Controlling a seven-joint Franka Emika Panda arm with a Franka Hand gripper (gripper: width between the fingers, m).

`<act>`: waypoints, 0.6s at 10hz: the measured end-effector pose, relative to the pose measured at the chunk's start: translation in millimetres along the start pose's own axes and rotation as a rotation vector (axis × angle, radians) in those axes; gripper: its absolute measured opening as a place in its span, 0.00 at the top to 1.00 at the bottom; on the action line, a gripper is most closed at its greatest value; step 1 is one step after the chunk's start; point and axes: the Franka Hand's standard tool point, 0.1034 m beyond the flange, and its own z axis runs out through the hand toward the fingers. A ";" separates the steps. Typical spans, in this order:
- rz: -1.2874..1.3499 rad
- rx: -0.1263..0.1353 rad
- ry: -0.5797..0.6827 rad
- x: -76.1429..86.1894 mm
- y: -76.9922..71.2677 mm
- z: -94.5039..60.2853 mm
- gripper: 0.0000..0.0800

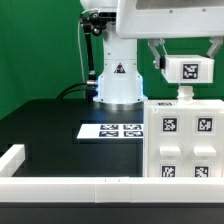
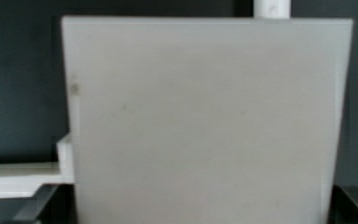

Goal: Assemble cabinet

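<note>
While gripper (image 1: 188, 60) clamps cabinet's top block (image 1: 188, 70) btwn both fingers, we see block w/ tag held up above cabinet (image 1: 185, 140), at exterior view's right. Cabinet sits on table (image 1: 40, 125), just beside marker board (image 1: 112, 130). White rail (image 1: 70, 186) lies along table edge.

White arm (image 1: 160, 15), smooth and rounded — black warning triangle (image 1: 117, 70) on its base (image 1: 117, 90), dark cable (image 1: 75, 90) trailing alongside.

Lab: green backdrop (image 1: 40, 50), marker board (image 1: 112, 130)
</note>
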 end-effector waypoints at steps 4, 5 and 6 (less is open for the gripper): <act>0.001 -0.001 -0.004 -0.5 1.0 2.6 0.30; -0.001 -0.003 -0.004 -0.5 1.6 2.8 0.30; -0.001 -0.005 -0.005 -0.2 3.2 3.7 0.30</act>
